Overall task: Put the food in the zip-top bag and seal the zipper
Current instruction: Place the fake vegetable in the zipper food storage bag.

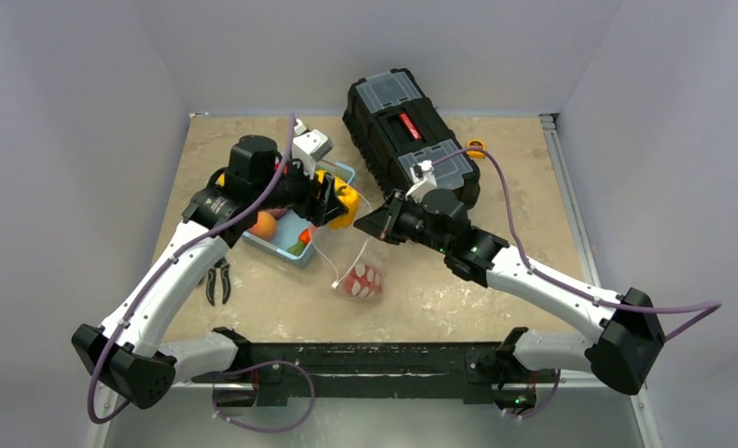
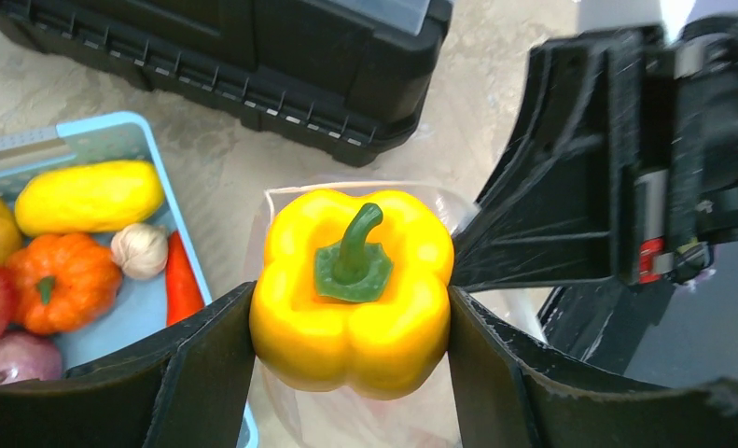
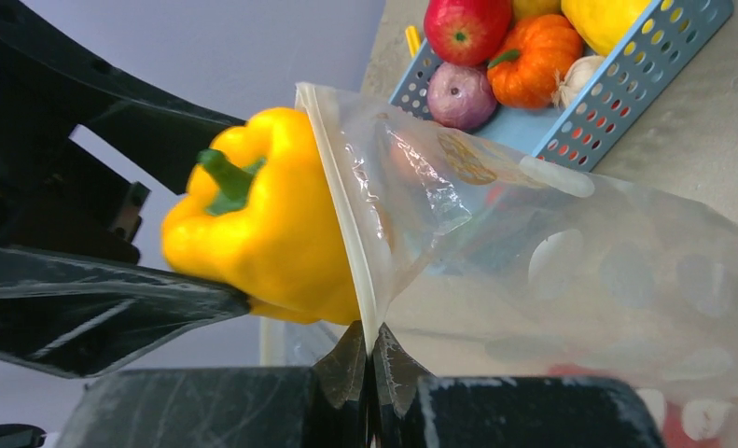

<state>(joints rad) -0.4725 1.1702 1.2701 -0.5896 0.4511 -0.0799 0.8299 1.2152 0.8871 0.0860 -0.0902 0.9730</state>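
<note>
Overhead view: I read even, diffuse light from above. Tabletop (image 1: 281, 299) bright, with short soft shadows beneath arms. Overall slightly soft; side walls lean outward toward frame edges.

Left wrist view: I see yellow pepper (image 2: 351, 289) in sharp focus, with broad soft highlights on glossy skin. Left gripper fingers (image 2: 197, 383) near-black, little surface detail.

Right wrist view: zip-top bag (image 3: 551, 261) carries white glare streaks along creases. Right gripper fingers (image 3: 341, 373) close to lens, dark, slightly blurred.

Plain grey walls (image 1: 76, 84) around a mottled beige tabletop (image 1: 281, 301)
</note>
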